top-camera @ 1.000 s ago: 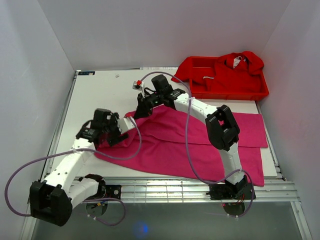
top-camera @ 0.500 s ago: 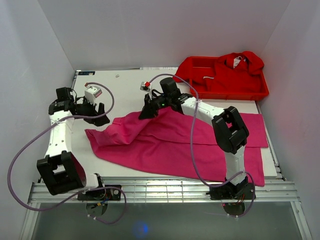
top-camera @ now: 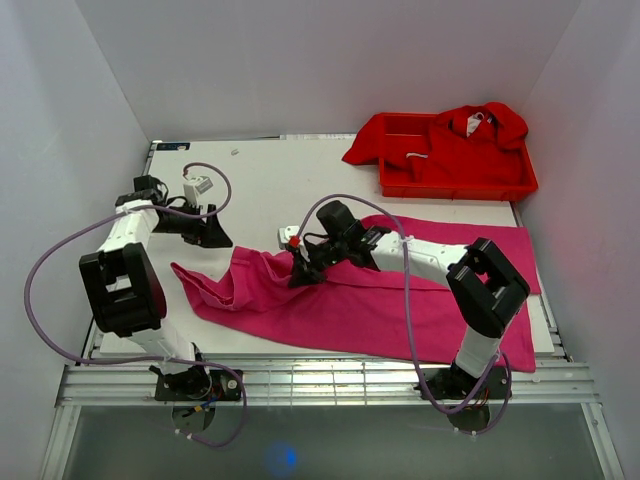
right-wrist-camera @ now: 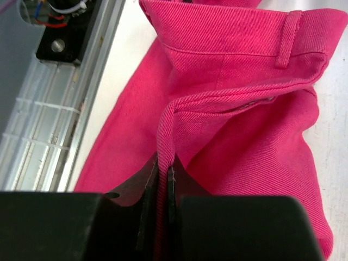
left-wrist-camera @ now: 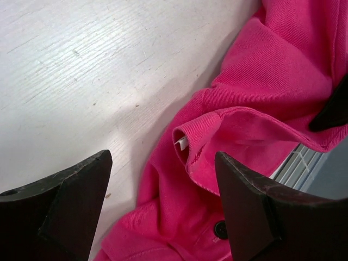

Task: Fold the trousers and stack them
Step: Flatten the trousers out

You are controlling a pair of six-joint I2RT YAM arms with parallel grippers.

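Matt pink twill cloth trousers (top-camera: 350,310); white, faintly scratched matt desk (top-camera: 260,190); smooth red plastic tray (top-camera: 460,187), upper right.

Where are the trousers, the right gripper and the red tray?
trousers (top-camera: 360,310): top external view, on the flat leg fabric.
right gripper (right-wrist-camera: 162,175): right wrist view, between fingertips pinching a fabric fold.
red tray (top-camera: 460,189): top external view, on its near wall.

Side by side, our left arm (top-camera: 128,232) and right arm (top-camera: 425,258) wear white shells between blocky black joints (top-camera: 122,290). A lilac-grey cable (top-camera: 408,310) trails along each of us. A small red mark (top-camera: 293,241) tags our right wrist, a pale grey box (top-camera: 198,186) our left. Our fingers (left-wrist-camera: 65,212) are matt black wedges.
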